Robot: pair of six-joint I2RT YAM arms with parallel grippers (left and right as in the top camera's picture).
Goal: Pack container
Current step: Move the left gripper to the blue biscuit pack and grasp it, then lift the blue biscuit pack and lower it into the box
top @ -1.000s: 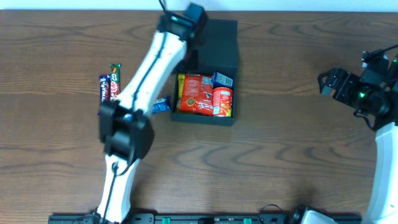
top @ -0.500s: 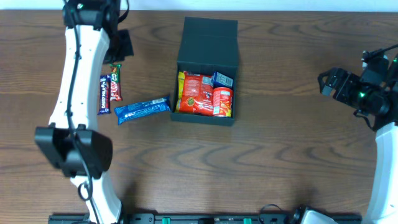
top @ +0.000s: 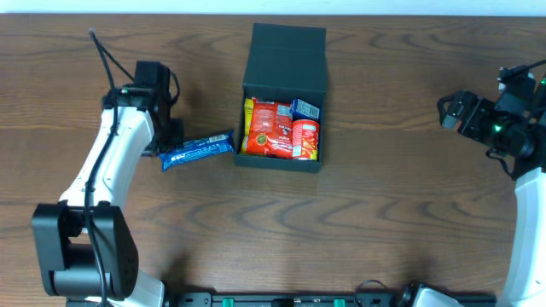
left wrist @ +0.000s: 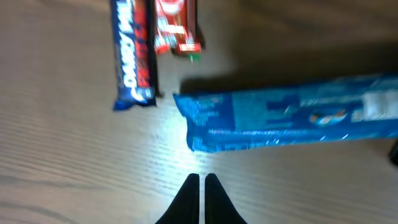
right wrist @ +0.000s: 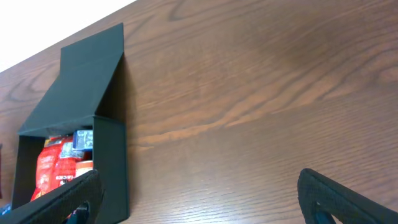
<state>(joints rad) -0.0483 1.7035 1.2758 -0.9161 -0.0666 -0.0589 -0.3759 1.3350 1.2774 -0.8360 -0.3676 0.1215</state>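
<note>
Packing looks partly done, judging by what already sits inside the container [top: 286,58]. It stands on the wooden table [top: 384,205] with its flap lid folded back on the far side, so the mouth is free from above. An orange-red packet [top: 270,128], a red can [top: 305,139] and a small blue carton [top: 305,108] lie side by side in it, and little bare floor shows. The blue wrapped bar [top: 198,150] lies flat just left of the container, its near end close to the wall, probably the next piece to go in. The left gripper [left wrist: 200,180] hovers above the end of that bar farthest from the container, fingers pressed together and holding nothing. They would have to spread before they could straddle the wrapper. Further left of the container, a dark blue bar [left wrist: 134,53] and a red bar [left wrist: 177,25] lie parallel and close together, waiting their turn. The right gripper [top: 452,112] hangs well to the right of the container, fingers wide apart and empty. It is kept clear, I judge, so the left arm can work without crowding.
</note>
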